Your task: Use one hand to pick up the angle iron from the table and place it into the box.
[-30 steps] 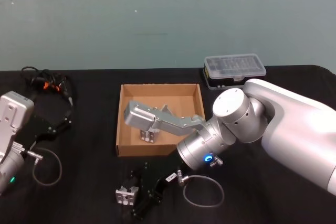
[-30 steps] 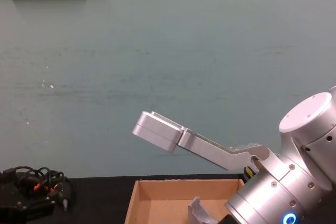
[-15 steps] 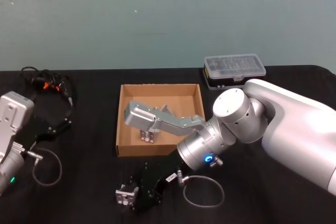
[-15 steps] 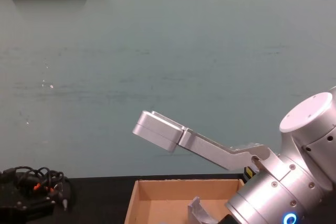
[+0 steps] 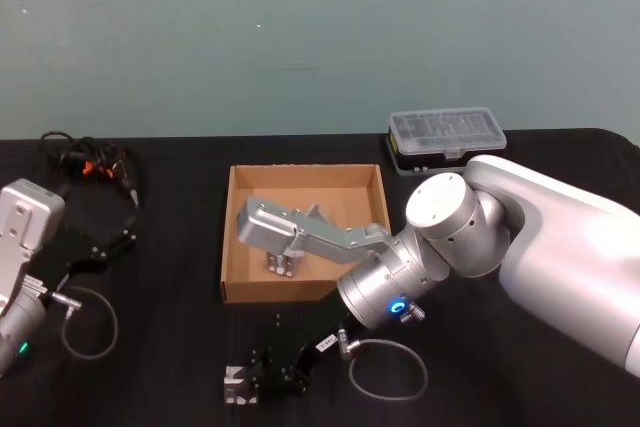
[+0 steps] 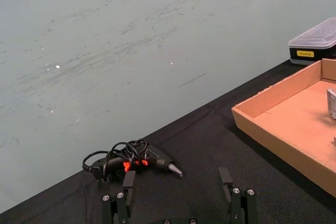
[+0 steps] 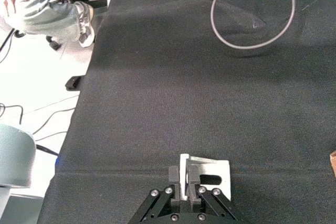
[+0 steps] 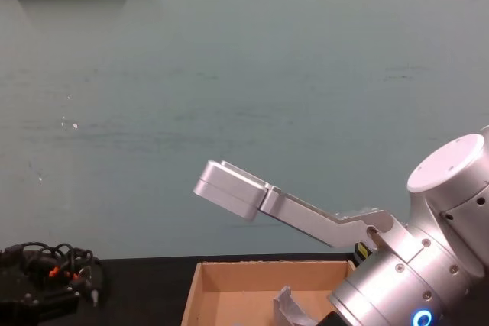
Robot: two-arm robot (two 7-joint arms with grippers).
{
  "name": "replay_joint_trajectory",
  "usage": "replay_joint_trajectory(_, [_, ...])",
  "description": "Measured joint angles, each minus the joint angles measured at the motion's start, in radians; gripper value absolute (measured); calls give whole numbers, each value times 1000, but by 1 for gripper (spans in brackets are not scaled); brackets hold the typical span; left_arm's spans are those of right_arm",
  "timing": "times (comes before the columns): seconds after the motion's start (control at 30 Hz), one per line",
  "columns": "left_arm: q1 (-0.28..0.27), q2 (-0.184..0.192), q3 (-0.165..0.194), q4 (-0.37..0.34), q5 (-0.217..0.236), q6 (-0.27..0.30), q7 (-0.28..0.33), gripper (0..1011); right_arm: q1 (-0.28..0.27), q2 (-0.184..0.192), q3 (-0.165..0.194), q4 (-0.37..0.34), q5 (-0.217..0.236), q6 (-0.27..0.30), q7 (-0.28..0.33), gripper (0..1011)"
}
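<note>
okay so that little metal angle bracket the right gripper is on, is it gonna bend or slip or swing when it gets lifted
The angle iron looks like solid light-grey metal, so it is probably stiff and will not bend. Its smooth faces could slip, though the right gripper has its fingers closed across one upright flange, which should hold. It is small, so likely light, but the free flange may tilt it slightly.

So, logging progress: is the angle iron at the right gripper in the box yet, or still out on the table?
Out. The angle iron sits on the black table, between the right gripper fingers, nearer the robot than the box.
</note>
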Motion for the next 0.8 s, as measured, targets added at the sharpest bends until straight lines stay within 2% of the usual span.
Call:
replay_joint_trajectory(0.1, [0, 0, 0, 0, 0, 0, 0, 1000, 0, 0, 0, 0, 1, -1, 0, 82])
replay_joint_trajectory(0.53, [0, 0, 0, 0, 0, 0, 0, 1000, 0, 0, 0, -1, 0, -2, 0, 79])
replay_joint_trajectory(0.67, [0, 0, 0, 0, 0, 0, 0, 1000, -10, 14, 16, -23, 11, -48, 6, 79])
replay_joint_trajectory(0.8, [0, 0, 0, 0, 0, 0, 0, 1000, -17, 21, 34, -35, 28, -69, 5, 79])
